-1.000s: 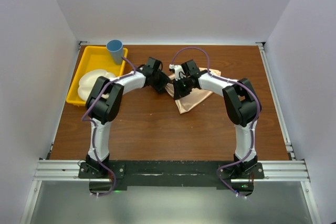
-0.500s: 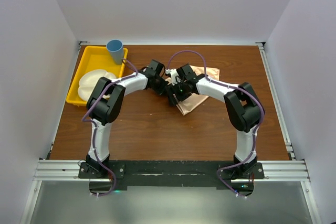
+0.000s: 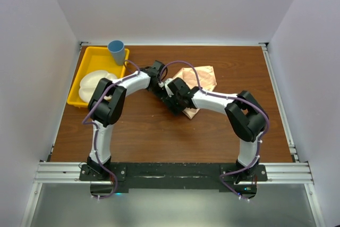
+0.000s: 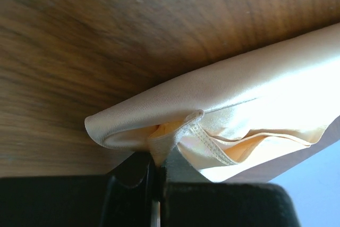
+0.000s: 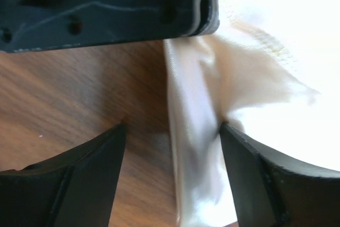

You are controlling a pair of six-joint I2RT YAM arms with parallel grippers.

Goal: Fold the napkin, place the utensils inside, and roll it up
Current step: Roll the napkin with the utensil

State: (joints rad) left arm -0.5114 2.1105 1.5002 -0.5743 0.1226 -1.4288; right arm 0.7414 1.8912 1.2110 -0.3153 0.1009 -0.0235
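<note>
The peach napkin (image 3: 202,76) lies crumpled on the brown table, right of centre, with a folded edge trailing toward the near side. My left gripper (image 3: 161,90) is shut on a hemmed corner of the napkin (image 4: 249,94), which it pinches at the jaws (image 4: 155,164). My right gripper (image 3: 172,104) is just beside it, open, its fingers straddling a raised fold of the napkin (image 5: 196,147) without closing on it (image 5: 172,128). The left gripper's black body (image 5: 106,9) fills the top of the right wrist view. The utensils are out of view.
A yellow tray (image 3: 79,67) stands at the back left with a white divided plate (image 3: 93,84) in it. A blue cup (image 3: 116,50) leans at the tray's back corner. White walls enclose the table on three sides.
My left gripper has shut on the napkin's corner. My right gripper has let go, opened, and slid toward the near side. The cloth now lies spread wider at the back.
</note>
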